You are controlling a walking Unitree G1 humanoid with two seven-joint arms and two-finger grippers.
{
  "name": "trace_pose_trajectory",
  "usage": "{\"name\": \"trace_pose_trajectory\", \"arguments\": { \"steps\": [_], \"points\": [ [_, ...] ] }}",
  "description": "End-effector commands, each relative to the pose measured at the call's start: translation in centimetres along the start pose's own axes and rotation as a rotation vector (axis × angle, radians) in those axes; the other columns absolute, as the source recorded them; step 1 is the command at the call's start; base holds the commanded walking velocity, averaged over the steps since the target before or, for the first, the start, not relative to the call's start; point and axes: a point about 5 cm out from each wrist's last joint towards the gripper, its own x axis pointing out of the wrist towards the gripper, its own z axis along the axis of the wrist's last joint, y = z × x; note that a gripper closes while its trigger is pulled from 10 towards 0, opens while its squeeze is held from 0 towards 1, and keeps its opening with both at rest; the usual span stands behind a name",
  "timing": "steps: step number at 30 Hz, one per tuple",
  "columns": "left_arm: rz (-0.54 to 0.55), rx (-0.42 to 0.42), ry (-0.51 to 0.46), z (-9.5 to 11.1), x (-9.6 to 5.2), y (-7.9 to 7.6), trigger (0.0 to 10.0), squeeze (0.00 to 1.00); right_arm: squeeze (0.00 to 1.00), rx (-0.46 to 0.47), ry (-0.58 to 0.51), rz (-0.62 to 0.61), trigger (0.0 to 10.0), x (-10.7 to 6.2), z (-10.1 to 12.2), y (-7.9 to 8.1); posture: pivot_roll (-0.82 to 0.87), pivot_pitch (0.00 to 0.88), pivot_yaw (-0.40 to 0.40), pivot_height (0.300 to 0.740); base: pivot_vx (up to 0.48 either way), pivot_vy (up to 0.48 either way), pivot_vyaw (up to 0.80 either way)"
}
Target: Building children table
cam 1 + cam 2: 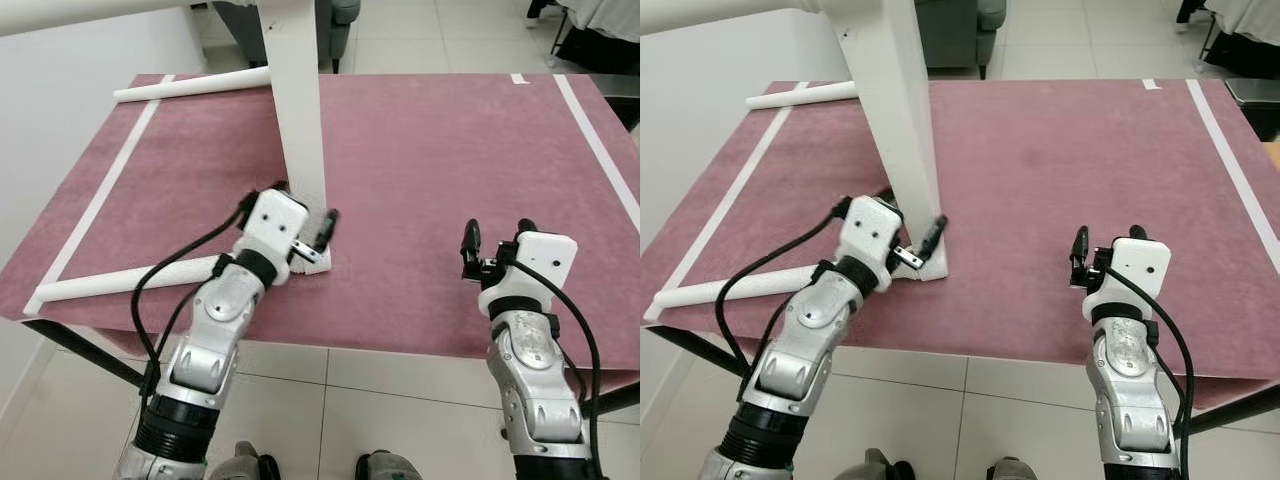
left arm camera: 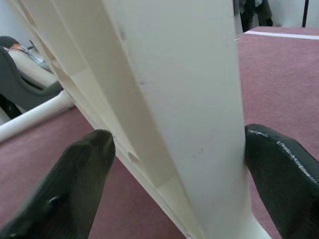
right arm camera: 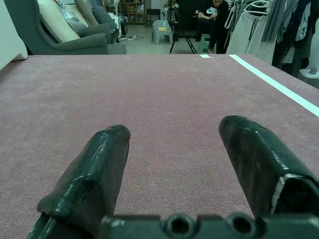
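Left eye view: white tabletop, upright on its edge, one end near the front edge of the maroom mat (image 1: pixel 440 150). Left gripper (image 1: pixel 312 236) at that end, fingers either side of it, seemingly gripping. Right gripper (image 1: pixel 497 242) well to the right of the leg, jaws wide, empty. Two attached white legs reach left from the tabletop. Step judged: steadying the tabletop, its legs already attached.

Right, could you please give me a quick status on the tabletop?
Left tool straddling the edge of the upright white tabletop. Right tool open, over bare mat. Two white legs attached to the tabletop.
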Motion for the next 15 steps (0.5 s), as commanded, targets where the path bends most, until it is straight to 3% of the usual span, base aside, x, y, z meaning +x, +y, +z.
{"name": "trace_pose_trajectory", "arguments": {
  "steps": [1, 9, 15],
  "points": [
    [0.019, -0.009, 0.003, -0.2, 0.2, 0.3, 10.0, 0.0, 0.0, -0.002, 0.008, 0.006, 10.0, -0.1, -0.3, 0.2, -0.13, 0.105, 0.112, 0.74, 0.0, 0.0, 0.0],
    [0.001, -0.057, -0.005, 0.1, 0.9, 0.2, 10.0, 0.0, 0.0, -0.003, 0.004, 0.005, 10.0, 0.0, -0.3, 0.2, -0.13, 0.105, 0.114, 0.74, 0.0, 0.0, 0.0],
    [-0.006, -0.081, -0.001, 0.0, 0.8, -0.8, 10.0, 0.0, 0.0, -0.002, 0.003, 0.009, 10.0, 0.0, -0.4, 0.3, -0.13, 0.105, 0.116, 0.74, 0.0, 0.0, 0.0]
  ]
}}
